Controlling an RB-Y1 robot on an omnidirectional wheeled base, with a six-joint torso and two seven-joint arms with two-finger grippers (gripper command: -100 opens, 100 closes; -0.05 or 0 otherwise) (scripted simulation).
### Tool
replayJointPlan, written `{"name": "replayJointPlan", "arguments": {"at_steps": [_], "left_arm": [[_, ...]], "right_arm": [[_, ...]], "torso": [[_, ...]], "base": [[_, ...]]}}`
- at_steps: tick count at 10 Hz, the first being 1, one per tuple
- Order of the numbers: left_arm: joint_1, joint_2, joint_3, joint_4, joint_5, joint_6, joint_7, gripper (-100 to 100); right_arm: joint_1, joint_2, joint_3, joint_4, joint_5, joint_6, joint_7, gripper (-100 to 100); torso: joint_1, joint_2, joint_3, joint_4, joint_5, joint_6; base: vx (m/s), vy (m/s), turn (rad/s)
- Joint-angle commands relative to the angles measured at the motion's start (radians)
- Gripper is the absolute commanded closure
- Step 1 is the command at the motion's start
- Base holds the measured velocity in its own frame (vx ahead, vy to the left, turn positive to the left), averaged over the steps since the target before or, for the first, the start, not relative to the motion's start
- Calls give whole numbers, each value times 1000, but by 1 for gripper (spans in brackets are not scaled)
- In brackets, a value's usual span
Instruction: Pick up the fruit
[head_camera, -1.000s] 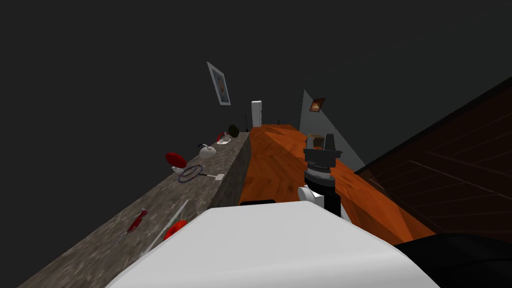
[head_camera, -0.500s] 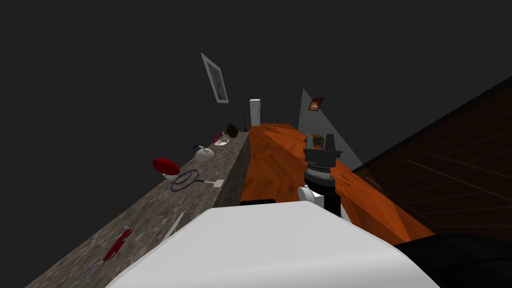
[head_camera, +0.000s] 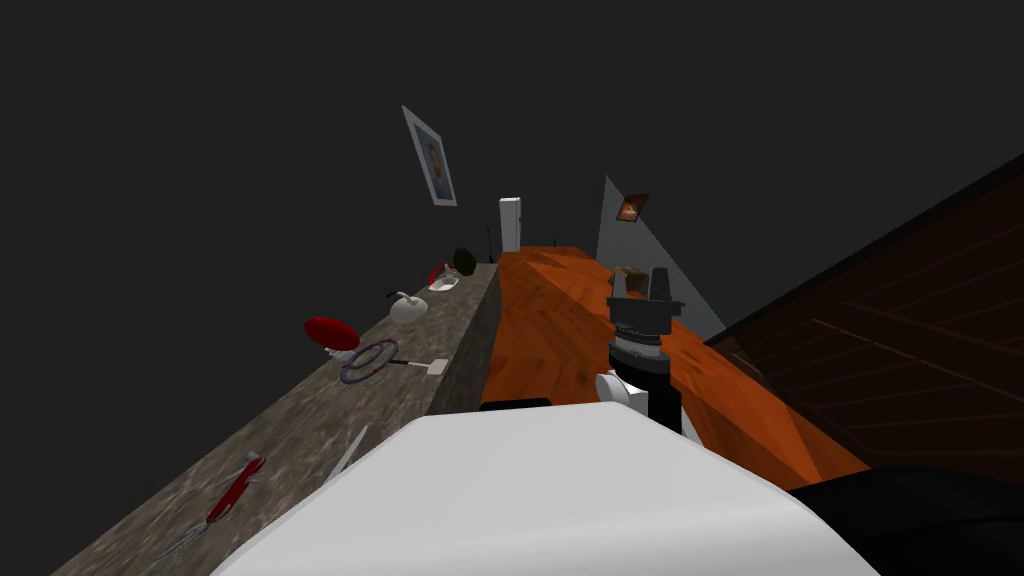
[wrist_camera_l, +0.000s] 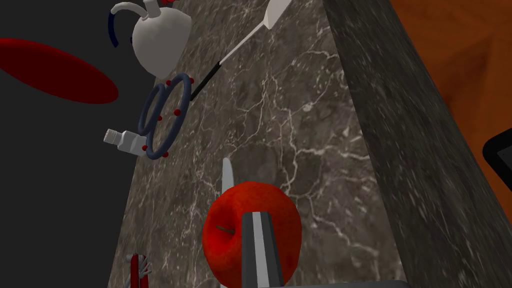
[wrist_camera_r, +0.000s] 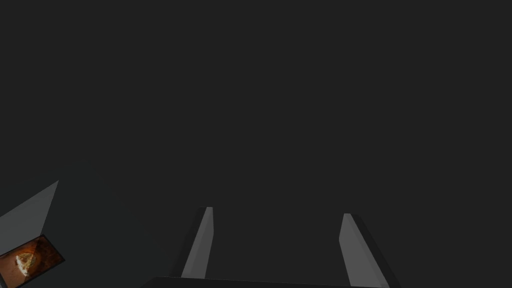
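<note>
A red apple (wrist_camera_l: 225, 240) lies on the dark marble counter (wrist_camera_l: 300, 125) near its edge, right at my left gripper (wrist_camera_l: 257, 216). The gripper's fingers (wrist_camera_l: 258, 250) stand together in one narrow strip across the front of the apple, not against its sides, so it is shut with nothing between them. A thin grey blade (wrist_camera_l: 227, 175) rises from behind the apple. My right gripper (head_camera: 645, 285) is held up over the orange wooden floor (head_camera: 550, 320), and its fingers (wrist_camera_r: 200, 245) stand wide apart and empty.
Along the counter (head_camera: 300, 430) lie a red pocket knife (head_camera: 232, 490), a blue ring with red beads (head_camera: 368, 360), a spatula (head_camera: 425, 366), a red dish (head_camera: 332, 332) and a white teapot (head_camera: 408, 308). A small white bottle (wrist_camera_l: 122, 141) lies by the ring.
My head view shifted early in the second, sliding the counter's things down and left. The apple that showed at my chest's edge is now hidden behind it. Nothing moved since.
</note>
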Motion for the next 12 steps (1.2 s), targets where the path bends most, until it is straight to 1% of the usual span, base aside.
{"name": "replayJointPlan", "arguments": {"at_steps": [1,2,3,5,7,9,12], "left_arm": [[0,0,0,0,0,0,0,100],[0,0,0,0,0,0,0,0],[12,-6,13,3,20,28,-7,-100],[26,-13,25,7,39,57,-14,-100],[44,-21,38,12,63,95,-21,-100],[66,-30,51,19,90,139,-29,-100],[104,-44,73,31,135,213,-39,-100]], "right_arm": [[0,0,0,0,0,0,0,0],[0,0,0,0,0,0,0,0],[0,0,0,0,0,0,0,0],[0,0,0,0,0,0,0,0],[0,0,0,0,0,0,0,0],[0,0,0,0,0,0,0,0],[0,0,0,0,0,0,0,0]], "torso": [[0,0,0,0,0,0],[0,0,0,0,0,0],[0,0,0,0,0,0],[-8,-3,-2,-1,-2,0],[-11,-4,-2,-1,-3,0],[-12,-2,-2,-1,-3,0],[-11,-4,-2,-1,-3,0]], "base": [[0,0,0],[0,0,0],[30,-55,-19],[61,-146,-6],[62,-157,-11],[25,-175,-14],[64,-157,-13]]}}
